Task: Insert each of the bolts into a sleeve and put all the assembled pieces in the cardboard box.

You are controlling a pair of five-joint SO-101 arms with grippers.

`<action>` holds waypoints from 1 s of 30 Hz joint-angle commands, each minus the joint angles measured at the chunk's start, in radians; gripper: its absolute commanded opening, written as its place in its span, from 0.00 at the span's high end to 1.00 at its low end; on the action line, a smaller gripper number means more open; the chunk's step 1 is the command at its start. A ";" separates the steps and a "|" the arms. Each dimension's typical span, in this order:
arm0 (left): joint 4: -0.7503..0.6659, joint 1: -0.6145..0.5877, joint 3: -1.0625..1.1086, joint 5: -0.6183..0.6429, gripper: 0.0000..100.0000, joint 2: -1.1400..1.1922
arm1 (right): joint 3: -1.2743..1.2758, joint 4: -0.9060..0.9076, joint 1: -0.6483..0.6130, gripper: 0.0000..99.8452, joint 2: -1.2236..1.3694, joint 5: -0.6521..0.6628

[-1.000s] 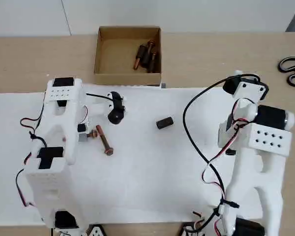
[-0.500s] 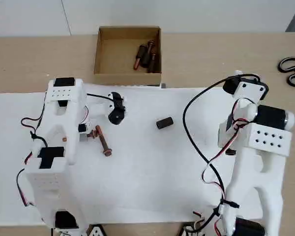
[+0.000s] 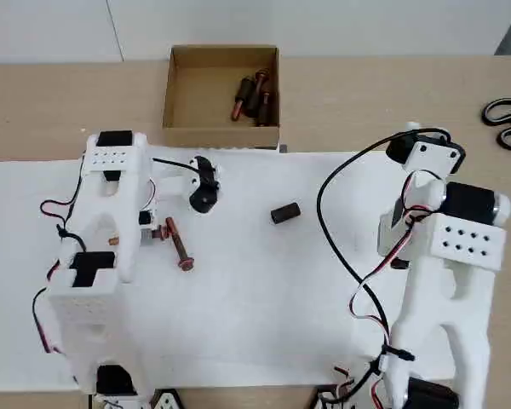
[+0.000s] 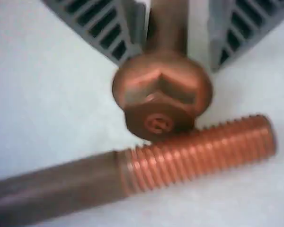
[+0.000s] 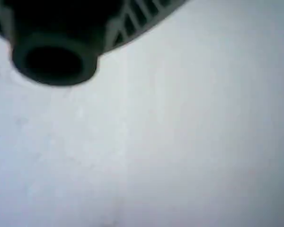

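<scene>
Bolt (image 4: 163, 94) btwn left claw (image 4: 175, 33) jaws

High view straight down over whole tabletop (image 3: 68, 94), left wrist view tight on a lying bolt (image 4: 194, 151) also seen from above, right wrist view tight on a black sleeve (image 5: 54, 59)

Two bolts at left, about the same length. Two sleeves: middle sleeve (image 3: 285, 213), right sleeve (image 5: 54, 61). One cardboard box (image 3: 180, 94). One pair of scissors (image 3: 507, 119).
</scene>
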 commanded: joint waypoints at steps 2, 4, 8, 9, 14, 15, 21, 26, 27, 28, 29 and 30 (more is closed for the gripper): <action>0.040 0.048 -0.038 -0.212 0.89 0.008 | -0.014 0.005 0.005 1.00 -0.035 0.009; 0.040 0.061 -0.038 -0.209 0.89 0.008 | -0.014 0.005 0.005 1.00 -0.035 0.009; 0.040 0.077 -0.036 -0.203 0.89 0.008 | -0.014 0.005 0.005 1.00 -0.035 0.009; 0.040 0.078 -0.036 -0.203 0.91 0.008 | -0.014 0.005 0.005 1.00 -0.035 0.009; 0.041 0.084 -0.033 -0.206 0.98 0.009 | -0.014 0.007 0.005 1.00 -0.035 0.008; 0.041 0.084 -0.033 -0.206 1.00 0.009 | -0.014 0.007 0.005 1.00 -0.035 0.006; 0.048 0.072 -0.038 -0.204 1.00 0.052 | -0.014 0.007 0.005 1.00 -0.035 0.005; 0.115 0.052 -0.054 -0.201 1.00 -0.025 | -0.014 0.007 0.002 1.00 -0.038 0.003; 0.130 0.049 -0.061 -0.199 1.00 -0.051 | -0.014 0.007 -0.007 1.00 -0.048 0.003; 0.132 0.049 -0.064 -0.187 1.00 -0.080 | -0.014 0.007 -0.022 1.00 -0.067 0.003; 0.132 0.049 -0.065 -0.167 1.00 -0.114 | -0.014 0.012 -0.041 1.00 -0.093 0.003; 0.132 0.049 -0.065 -0.150 1.00 -0.149 | -0.014 0.015 -0.064 1.00 -0.125 0.003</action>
